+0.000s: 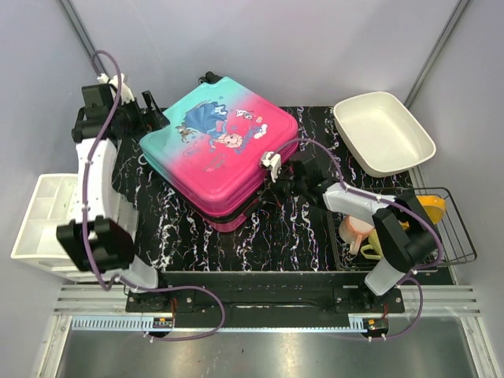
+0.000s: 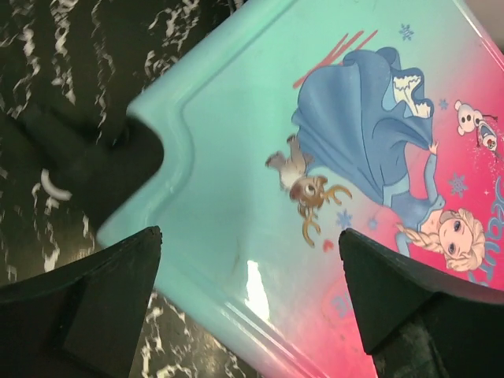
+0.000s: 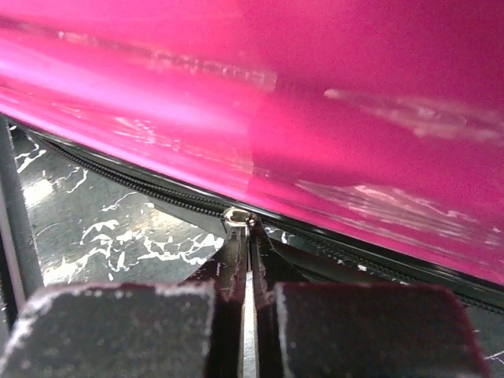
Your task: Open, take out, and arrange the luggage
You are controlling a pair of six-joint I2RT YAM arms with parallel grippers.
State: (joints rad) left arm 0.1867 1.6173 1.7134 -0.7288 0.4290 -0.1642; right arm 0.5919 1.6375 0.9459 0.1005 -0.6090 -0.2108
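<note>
The luggage point(image 1: 220, 150) lies flat on the black marbled mat, its teal-to-pink lid with the princess print facing up. My left gripper point(image 1: 151, 116) hovers over the teal back-left corner of the luggage point(image 2: 315, 157). In the left wrist view this gripper point(image 2: 248, 236) is open, its fingers wide apart with nothing between them. My right gripper point(image 1: 277, 175) is at the pink right side of the luggage point(image 3: 315, 94). There the right gripper point(image 3: 250, 224) is shut on the metal zipper pull point(image 3: 236, 214), on the black zipper line just under the shell.
A white rectangular tub point(image 1: 383, 132) sits at the back right. A black wire basket point(image 1: 453, 236) at the right holds a pink cup point(image 1: 356, 232) and yellow items. A white compartment tray point(image 1: 43, 213) stands at the left edge. Black marbled mat point(image 1: 260, 236) covers the table.
</note>
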